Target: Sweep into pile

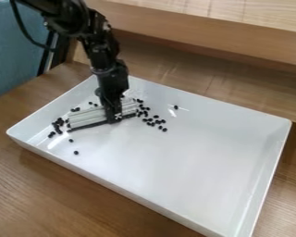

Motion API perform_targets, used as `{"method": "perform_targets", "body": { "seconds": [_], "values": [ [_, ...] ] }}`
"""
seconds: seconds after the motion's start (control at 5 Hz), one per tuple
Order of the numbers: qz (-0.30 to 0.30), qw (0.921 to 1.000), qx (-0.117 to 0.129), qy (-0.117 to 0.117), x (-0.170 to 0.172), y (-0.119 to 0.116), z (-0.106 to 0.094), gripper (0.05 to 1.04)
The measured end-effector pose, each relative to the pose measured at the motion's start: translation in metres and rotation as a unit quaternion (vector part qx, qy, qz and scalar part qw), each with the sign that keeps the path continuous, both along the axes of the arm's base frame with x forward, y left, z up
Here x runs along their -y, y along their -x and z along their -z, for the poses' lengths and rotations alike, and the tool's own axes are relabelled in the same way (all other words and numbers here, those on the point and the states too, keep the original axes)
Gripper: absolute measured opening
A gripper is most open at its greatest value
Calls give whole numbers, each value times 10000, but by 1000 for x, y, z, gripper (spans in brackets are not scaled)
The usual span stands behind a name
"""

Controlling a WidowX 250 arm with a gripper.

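Note:
The black gripper [113, 111] hangs down over the left half of the white tray [194, 171], at a pale, ribbed sweeping tool [87, 117] with a dark lower edge. The tool lies across the tray floor, low down, with the gripper near its right end. Small black pieces [158, 121] are scattered to the right of the tool, and several more [58, 124] gather by its left end. One lone piece [175, 107] sits farther right, toward the back wall. Another piece [76, 152] lies in front of the tool, near the tray's front left side.
Raised walls surround the tray, which rests on a brown wooden table [64, 194]. Behind it runs a wooden ledge [212, 34]. A blue panel [15, 51] stands at the upper left, beside the arm.

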State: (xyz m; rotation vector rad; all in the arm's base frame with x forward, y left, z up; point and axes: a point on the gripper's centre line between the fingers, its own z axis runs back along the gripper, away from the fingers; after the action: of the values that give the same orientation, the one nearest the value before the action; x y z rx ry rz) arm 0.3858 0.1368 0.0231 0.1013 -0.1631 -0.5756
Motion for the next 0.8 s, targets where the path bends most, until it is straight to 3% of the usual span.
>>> {"method": "perform_targets", "body": {
  "seconds": [0.4, 0.6, 0.8],
  "values": [
    [-671, 9971, 252, 243, -8, 3, 0, 397],
    [-838, 9954, 184, 434, -9, 4, 0, 478],
    [-913, 9942, -56, 573, -7, 4, 1, 758]
  ]
}}
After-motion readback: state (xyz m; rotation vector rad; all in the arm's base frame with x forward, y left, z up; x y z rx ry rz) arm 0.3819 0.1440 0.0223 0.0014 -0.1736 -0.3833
